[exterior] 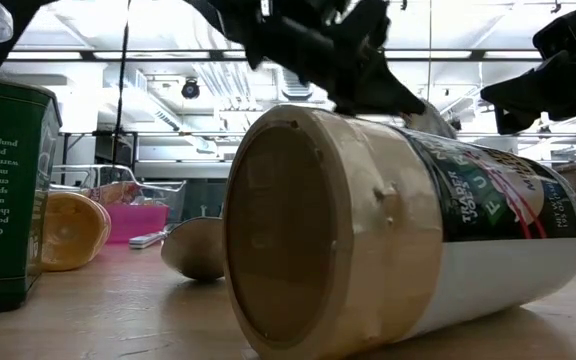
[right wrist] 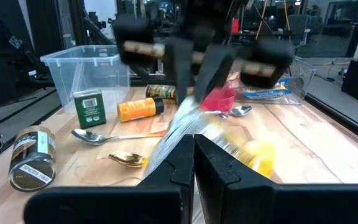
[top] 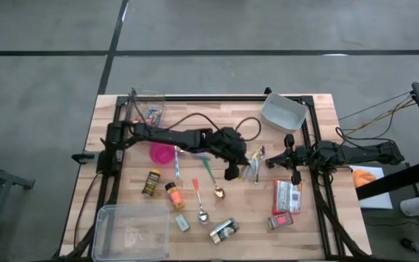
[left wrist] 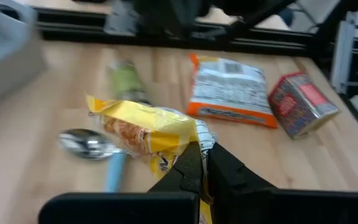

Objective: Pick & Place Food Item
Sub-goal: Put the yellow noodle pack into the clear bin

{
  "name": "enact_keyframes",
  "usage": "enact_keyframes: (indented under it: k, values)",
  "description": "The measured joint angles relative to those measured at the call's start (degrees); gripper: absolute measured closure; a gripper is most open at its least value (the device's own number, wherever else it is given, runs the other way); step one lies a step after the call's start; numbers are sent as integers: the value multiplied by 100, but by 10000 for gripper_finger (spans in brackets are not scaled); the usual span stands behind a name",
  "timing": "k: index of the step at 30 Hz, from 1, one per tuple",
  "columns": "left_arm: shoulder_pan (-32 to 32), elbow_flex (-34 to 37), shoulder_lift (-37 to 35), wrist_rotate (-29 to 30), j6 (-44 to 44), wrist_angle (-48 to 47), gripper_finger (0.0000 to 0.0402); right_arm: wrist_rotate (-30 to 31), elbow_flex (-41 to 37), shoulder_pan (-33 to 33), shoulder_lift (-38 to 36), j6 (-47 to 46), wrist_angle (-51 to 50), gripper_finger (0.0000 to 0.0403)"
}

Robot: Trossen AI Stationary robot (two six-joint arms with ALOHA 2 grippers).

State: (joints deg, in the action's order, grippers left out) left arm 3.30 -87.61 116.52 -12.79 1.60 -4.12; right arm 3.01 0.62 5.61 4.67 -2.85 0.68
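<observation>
Left claw (top: 233,172) clamped on yellow snack bag (left wrist: 143,129), mid-tabletop (top: 318,218). Right claw (top: 294,177) closed, empty, near right edge. Advice: lift straight, avoid spoon (left wrist: 92,145).

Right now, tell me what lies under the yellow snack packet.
A spoon with a light blue handle shows beneath the yellow snack packet, pinched by the shut left gripper. The packet covers the spoon's neck and whatever lies directly below it.

pink bowl (top: 162,153), gold spoon (top: 219,192), clear bin (top: 132,230), green tin (exterior: 3,190)
</observation>
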Motion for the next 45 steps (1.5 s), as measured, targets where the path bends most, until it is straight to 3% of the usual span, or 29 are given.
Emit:
enact_keyframes:
  k: [16,23,30,36,45]
  values:
    - [597,-2,-1565,1731,281,-1561,398,0,0,0,-1,1,0,393]
    - [821,-11,-2290,2857,1193,-2404,398,0,1,0,-2,0,1,393]
    - [1069,-11,-2937,3885,2024,-3826,398,0,0,0,0,2,1,393]
    - [1475,-11,-3285,4745,3283,-5172,398,0,0,-2,0,2,3,393]
    - [2525,-11,-3556,5033,3727,-6392,398,0,0,-1,0,0,1,393]
